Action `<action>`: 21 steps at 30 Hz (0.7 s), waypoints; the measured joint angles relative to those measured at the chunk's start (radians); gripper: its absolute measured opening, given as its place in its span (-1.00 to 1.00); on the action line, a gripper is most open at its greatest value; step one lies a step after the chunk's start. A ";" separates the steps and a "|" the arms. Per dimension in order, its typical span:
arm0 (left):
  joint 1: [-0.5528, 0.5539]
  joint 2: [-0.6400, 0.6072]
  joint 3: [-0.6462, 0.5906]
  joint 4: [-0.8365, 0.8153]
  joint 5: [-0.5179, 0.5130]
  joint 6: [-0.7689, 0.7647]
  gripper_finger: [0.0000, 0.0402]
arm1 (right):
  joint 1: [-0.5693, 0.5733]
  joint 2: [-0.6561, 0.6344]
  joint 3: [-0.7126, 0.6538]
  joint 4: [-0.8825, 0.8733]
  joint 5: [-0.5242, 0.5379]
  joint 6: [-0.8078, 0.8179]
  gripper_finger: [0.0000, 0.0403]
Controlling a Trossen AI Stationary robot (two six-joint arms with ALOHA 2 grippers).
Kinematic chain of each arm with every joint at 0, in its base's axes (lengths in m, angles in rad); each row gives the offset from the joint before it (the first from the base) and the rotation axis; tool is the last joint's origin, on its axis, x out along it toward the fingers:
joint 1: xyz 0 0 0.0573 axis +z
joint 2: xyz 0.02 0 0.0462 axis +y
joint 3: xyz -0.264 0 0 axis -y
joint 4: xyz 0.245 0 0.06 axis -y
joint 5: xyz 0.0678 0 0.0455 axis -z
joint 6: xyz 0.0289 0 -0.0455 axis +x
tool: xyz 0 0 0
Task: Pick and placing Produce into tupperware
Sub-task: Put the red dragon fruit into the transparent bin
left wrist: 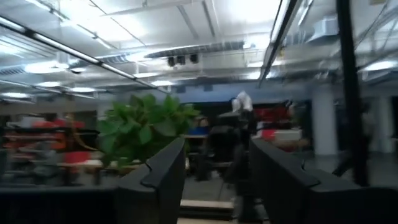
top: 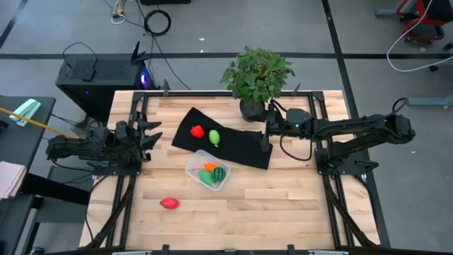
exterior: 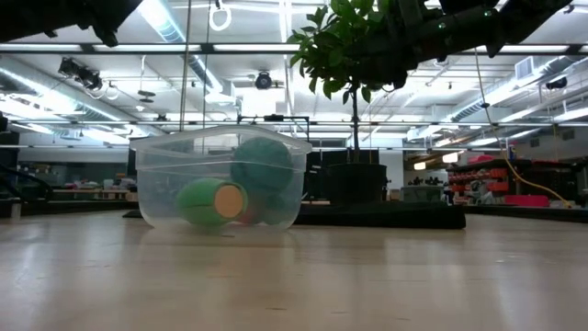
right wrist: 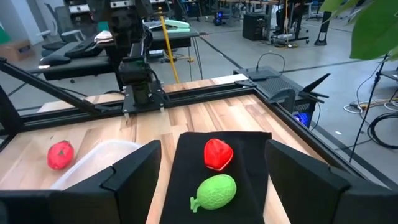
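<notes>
The clear tupperware stands on the wood just near of the black mat; it holds an orange carrot, a dark striped green piece and another green piece. In the low view the tupperware shows the green pieces through its wall. A red piece and a light green piece lie on the mat. Another red piece lies on the bare wood near the near edge. My right gripper is open above the mat's right end, facing the two mat pieces. My left gripper is open at the left side, raised.
A potted leafy plant stands at the far edge beside the mat's right end, close to my right arm. Metal frame rails run along both sides of the table. Bare wood lies right of the tupperware.
</notes>
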 joint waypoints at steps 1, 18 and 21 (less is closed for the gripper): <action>-0.001 0.000 0.001 -0.001 0.015 -0.016 -0.11 | 0.000 0.000 0.000 -0.003 0.000 0.000 0.45; -0.102 0.480 0.638 -1.222 0.101 -0.268 -0.18 | -0.001 0.000 0.000 -0.027 0.000 0.000 0.45; -0.105 0.588 0.675 -1.276 0.100 -0.292 -0.22 | -0.001 0.000 0.000 -0.027 0.000 0.000 0.45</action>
